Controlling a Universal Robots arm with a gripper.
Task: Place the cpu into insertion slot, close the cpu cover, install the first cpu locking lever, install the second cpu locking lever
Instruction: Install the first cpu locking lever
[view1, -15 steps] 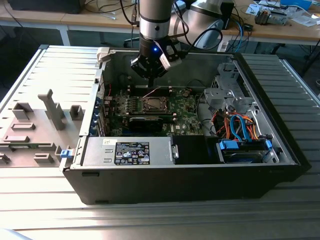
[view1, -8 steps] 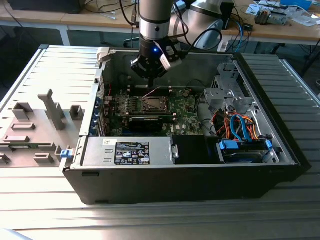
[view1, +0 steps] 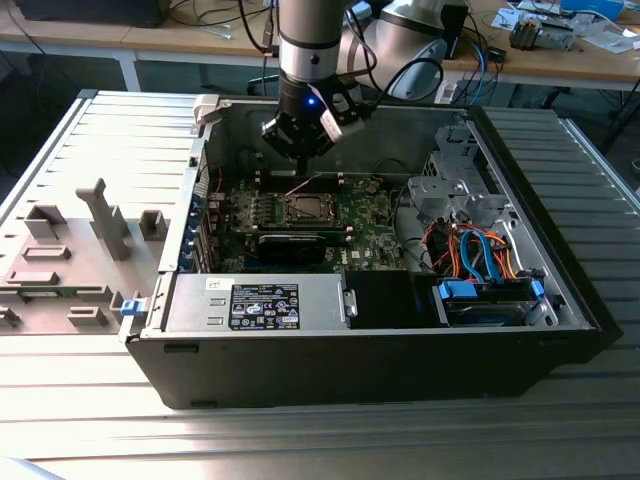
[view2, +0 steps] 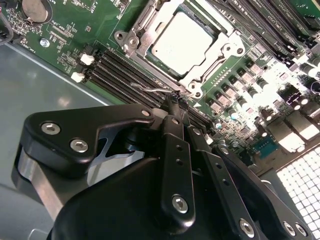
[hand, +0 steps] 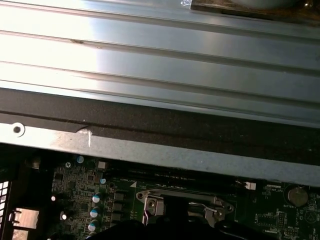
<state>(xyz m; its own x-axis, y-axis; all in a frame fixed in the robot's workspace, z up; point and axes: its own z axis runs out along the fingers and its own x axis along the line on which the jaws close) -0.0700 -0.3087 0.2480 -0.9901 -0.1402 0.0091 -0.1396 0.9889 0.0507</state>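
CPU sat seated in the insertion slot, cpu cover down.
Fingers pinched a locking lever's wire at the socket's six o'clock edge.

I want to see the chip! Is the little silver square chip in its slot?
In. The small silver-grey square cpu lies flat in the insertion slot, framed by the silvery cpu cover.

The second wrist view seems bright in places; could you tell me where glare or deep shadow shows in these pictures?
In the second wrist view the board components near the cpu wash out white. In the first wrist view a bright reflection blooms across the ribbed metal panel, with the board below dim. In the exterior view the open case is shadowed inside.
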